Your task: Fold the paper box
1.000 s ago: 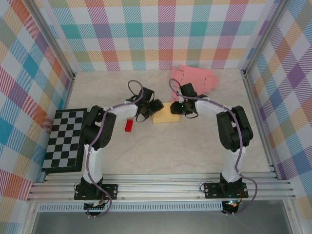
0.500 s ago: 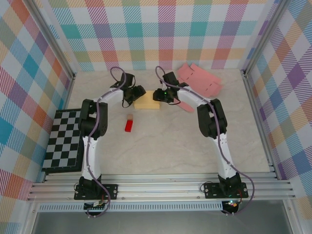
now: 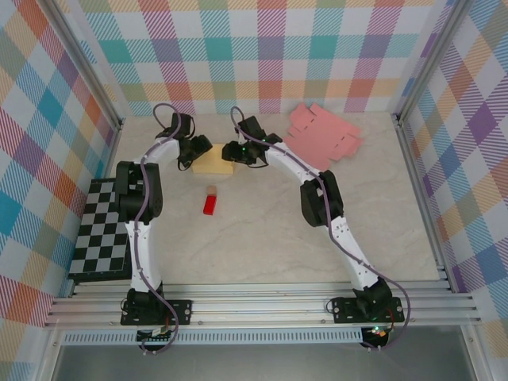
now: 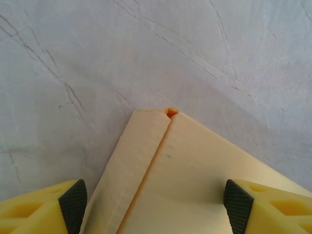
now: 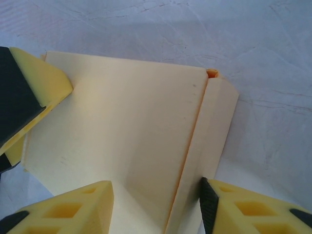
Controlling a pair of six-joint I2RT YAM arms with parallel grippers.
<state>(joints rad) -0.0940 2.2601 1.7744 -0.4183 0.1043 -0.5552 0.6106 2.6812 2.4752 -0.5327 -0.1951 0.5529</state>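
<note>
Left pincer [image 4: 155,208] is standing released, jaws spread across the pale yellow folded-up paper box [image 4: 204,165]; right pincer [image 5: 156,204] is likewise parted over it; box is lying on the marbled worktop [image 3: 270,238], far side, one creased strip along its edge.

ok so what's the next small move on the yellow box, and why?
Probably draw the left gripper back off the box. That gripper stands open astride the box, the flap lies folded over with a gap at the seam, and the right gripper also hovers open over it.
</note>
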